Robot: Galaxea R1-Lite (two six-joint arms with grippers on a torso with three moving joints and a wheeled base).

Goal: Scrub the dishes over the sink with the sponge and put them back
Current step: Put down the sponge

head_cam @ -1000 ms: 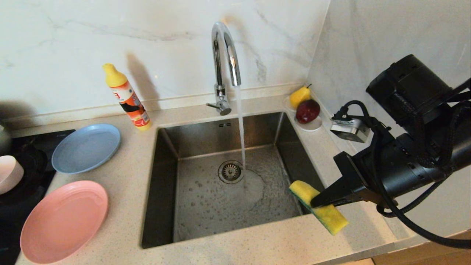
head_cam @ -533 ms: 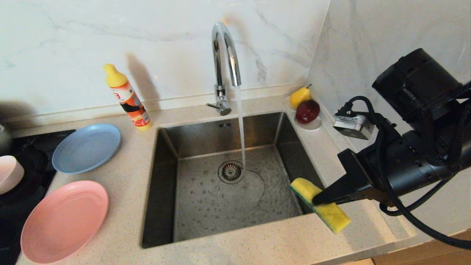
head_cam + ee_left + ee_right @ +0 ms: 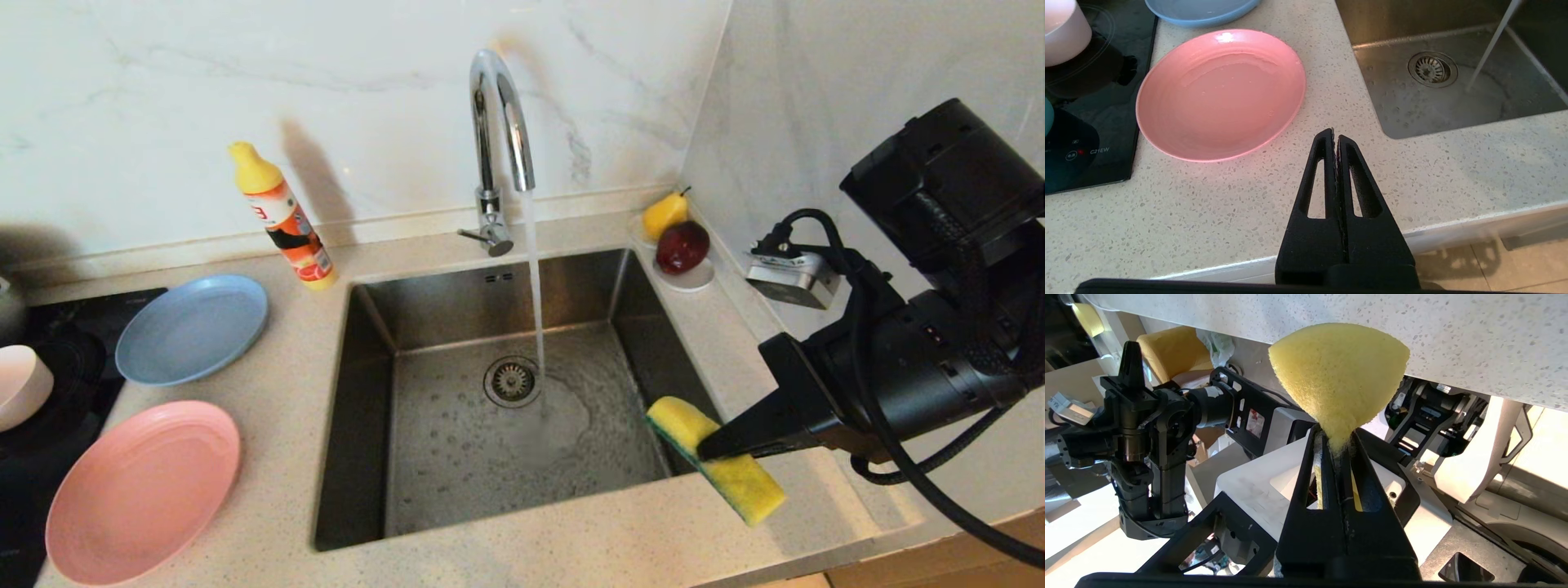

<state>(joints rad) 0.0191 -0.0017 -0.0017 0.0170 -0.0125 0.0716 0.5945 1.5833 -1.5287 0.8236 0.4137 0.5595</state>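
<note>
Countertop ran round sink (image 3: 384, 343). Right gripper (image 3: 709, 448) pinched sponge (image 3: 717, 459) at sink's right corner; left gripper (image 3: 1334, 136), jaws pressed together, nearer pink plate (image 3: 1220, 94) left of sink.

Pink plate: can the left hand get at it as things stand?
Probably yes. The left hand, shut and empty, sits just off the pink plate with only bare counter between; it must open first.

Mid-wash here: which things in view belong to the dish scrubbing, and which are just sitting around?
Job:
sponge, clamped in the right gripper
sink
blue-grey plate
pink plate
pale bowl
left gripper, shut, empty, near the pink plate

Lying about:
detergent bottle
pear
red fruit
</note>
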